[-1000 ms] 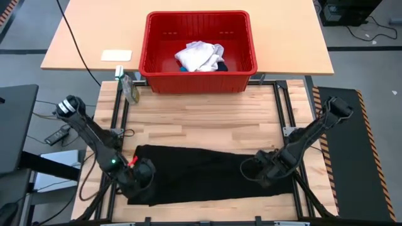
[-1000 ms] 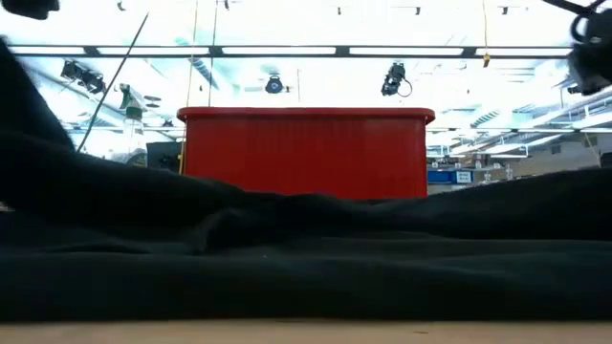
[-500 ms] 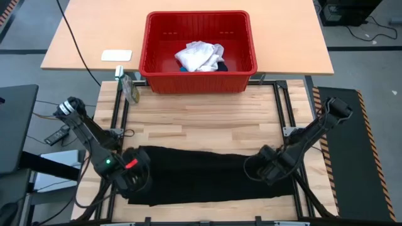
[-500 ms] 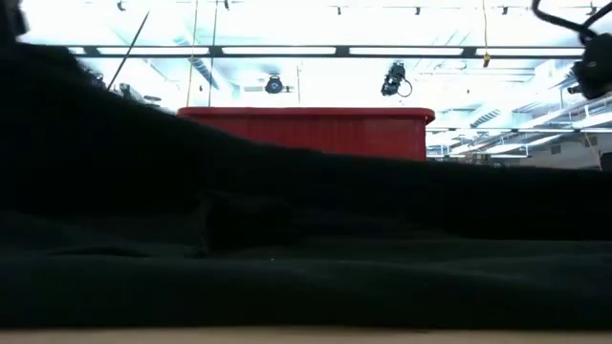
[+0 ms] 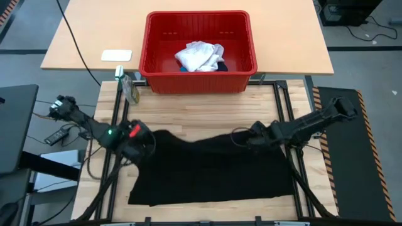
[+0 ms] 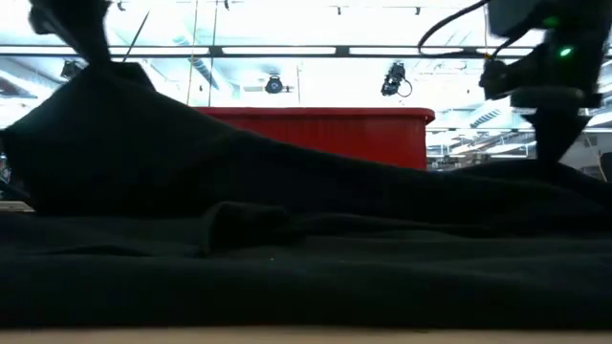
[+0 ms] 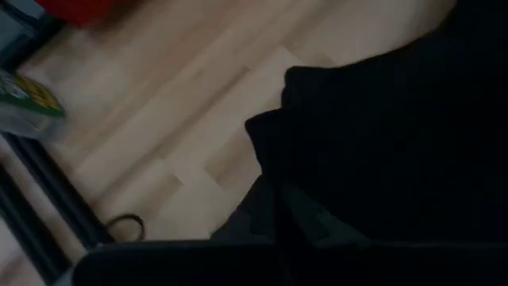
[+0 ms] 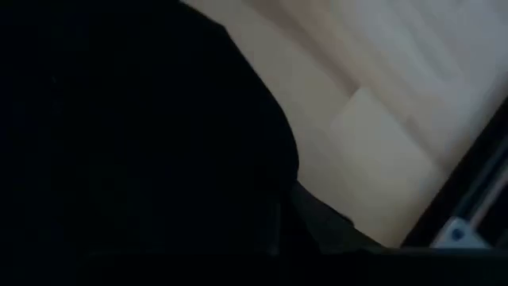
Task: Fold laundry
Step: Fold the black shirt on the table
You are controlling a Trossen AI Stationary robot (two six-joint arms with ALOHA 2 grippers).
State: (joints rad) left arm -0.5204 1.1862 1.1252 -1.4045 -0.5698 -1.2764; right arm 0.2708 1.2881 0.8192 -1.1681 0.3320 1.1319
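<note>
The large black shirt [image 5: 210, 172] lies spread over the near half of the wooden table [image 5: 201, 116]. Its near edge [image 5: 207, 201] rests on the wood, and its far edge rises to both grippers and sags between them. My left gripper [image 5: 144, 141] is shut on the shirt's far left part. My right gripper [image 5: 252, 138] is shut on its far right part. In the low view the cloth peaks high at the left [image 6: 100, 81] and slopes down to the right. A white garment [image 5: 200, 56] lies in the red basket [image 5: 151, 50]. My left gripper pinches the black shirt at its far left edge [image 7: 270, 167] from above, slanting down. The dark fingers and cloth hide how many layers it has. The cloth hangs from it, lifted off the table there. My right gripper pinches the shirt's far right edge [image 8: 278, 159], pointing steeply down. The hold itself is lost in the dark cloth. The edge is raised only a little, and the rest trails onto the table.
The red basket stands beyond the table's far edge on a second tabletop. A spray bottle [image 5: 130, 88] lies at the far left corner, with a white card [image 5: 116, 55] behind it. Bare wood [image 5: 201, 116] lies between the shirt and the basket.
Both grippers, still shut on the shirt, have gone toward the table's far edge. The left one has also risen markedly. The part of the shirt they hold has been drawn up and away from the near edge, which stayed put. The narrow strip now covers a deeper area.
</note>
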